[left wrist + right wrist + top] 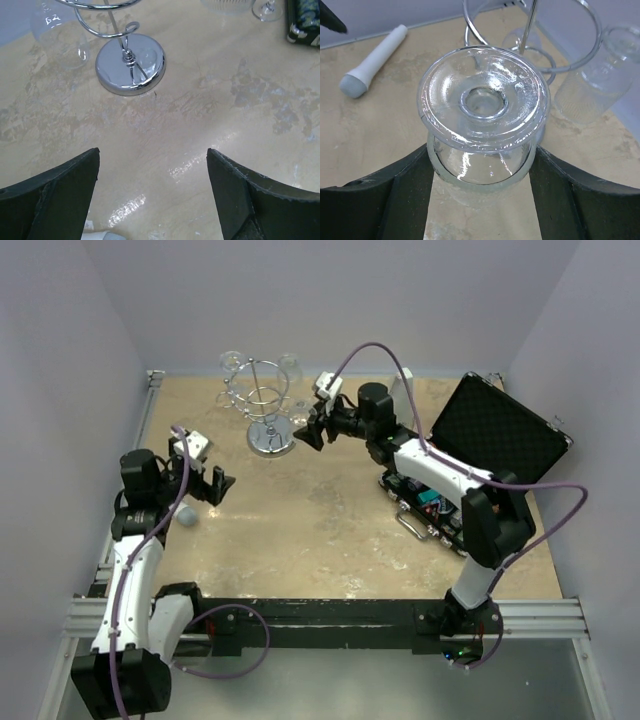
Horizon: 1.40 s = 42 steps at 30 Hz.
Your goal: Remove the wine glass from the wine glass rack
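The chrome wine glass rack (262, 400) stands on its round disc base (271, 438) at the back of the table; the base also shows in the left wrist view (131, 64). My right gripper (310, 430) is just right of the rack, shut on the bowl of an upside-down wine glass (482, 105), foot toward the camera, fingers (405, 195) pressed on both sides. The rack's ring (530, 35) is behind the glass; I cannot tell whether they touch. My left gripper (205, 485) is open and empty, well above the table, left of the rack (152, 155).
Other glasses hang on the rack's far side (232, 362) (290, 365), and one ribbed glass (600, 85) is close to the held one. A grey-and-white microphone (185, 515) lies by the left arm. An open black case (500, 430) stands at the right.
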Tool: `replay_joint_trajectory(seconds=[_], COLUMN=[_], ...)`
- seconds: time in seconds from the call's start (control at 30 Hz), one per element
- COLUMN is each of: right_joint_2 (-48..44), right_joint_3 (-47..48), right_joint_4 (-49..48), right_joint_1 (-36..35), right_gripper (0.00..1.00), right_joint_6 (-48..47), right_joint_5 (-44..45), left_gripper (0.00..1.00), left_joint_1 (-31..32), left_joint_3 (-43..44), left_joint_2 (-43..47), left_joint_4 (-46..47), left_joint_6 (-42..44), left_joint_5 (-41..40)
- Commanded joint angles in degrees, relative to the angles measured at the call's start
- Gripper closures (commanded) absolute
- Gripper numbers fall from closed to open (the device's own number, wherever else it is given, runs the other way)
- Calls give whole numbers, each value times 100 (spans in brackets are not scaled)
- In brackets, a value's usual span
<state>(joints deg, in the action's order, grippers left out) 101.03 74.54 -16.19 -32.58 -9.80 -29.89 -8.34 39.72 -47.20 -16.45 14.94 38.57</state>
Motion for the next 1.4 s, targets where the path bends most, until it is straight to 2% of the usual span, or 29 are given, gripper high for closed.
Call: replay_joint_trajectory(seconds=[0.0, 0.17, 0.37, 0.43, 0.47, 0.53, 0.57, 0.63, 0.7, 0.77, 0.87, 1.03, 1.2, 1.37], right_joint_2=[-988, -1349, -1499, -1420, -1359, -1245, -1183, -1139, -1130, -1130, -1191, -1235, -1147, -1077], right_joint_3=[236, 438, 588, 701, 789, 947, 1044, 1167, 1203, 1159, 1054, 992, 825, 746], right_joint_4=[-105, 458, 661, 739, 809, 993, 1064, 1074, 899, 618, 335, 292, -147, -324], right_joint_1=[32, 304, 664, 770, 788, 823, 849, 884, 937, 999, 1095, 1192, 1245, 1263], right_gripper=[57, 57, 59, 59, 59, 60, 60, 62, 68, 85, 98, 100, 100, 100], right_joint_6=[250, 628, 1312, 1621, 1709, 1789, 1824, 1999, 2358, 2903, 3344, 3424, 3757, 3960], right_joint_5=[-325, -491, -693, -1043, -1228, -1623, -1808, -2046, -2266, -2363, -2486, -2890, -3066, -3128], left_gripper=[9, 9, 11, 11, 11, 14, 15, 16, 16, 15, 15, 16, 27, 30], left_joint_1=[166, 306, 648, 929, 1044, 1464, 1762, 2465, 2959, 3136, 3461, 3909, 4331, 4639], left_joint_3=[123, 27, 70, 184, 359, 885, 1192, 1808, 2082, 2075, 1821, 1267, 959, 686], left_joint_2=[211, 536, 589, 554, 502, 187, -50, -490, -816, -957, -949, -1001, -1203, -1423], left_joint_4=[-192, 203, 554, 965, 1264, 1826, 1847, 1655, 1163, 1030, 1344, 2557, 3708, 4517], left_joint_6=[1141, 1695, 2162, 1866, 1428, 872, 853, 1272, 2026, 2756, 3470, 3963, 4324, 4675], left_joint_5=[46, 37, 151, 160, 151, 291, 231, -23, 54, 195, -85, -832, -1299, -1676])
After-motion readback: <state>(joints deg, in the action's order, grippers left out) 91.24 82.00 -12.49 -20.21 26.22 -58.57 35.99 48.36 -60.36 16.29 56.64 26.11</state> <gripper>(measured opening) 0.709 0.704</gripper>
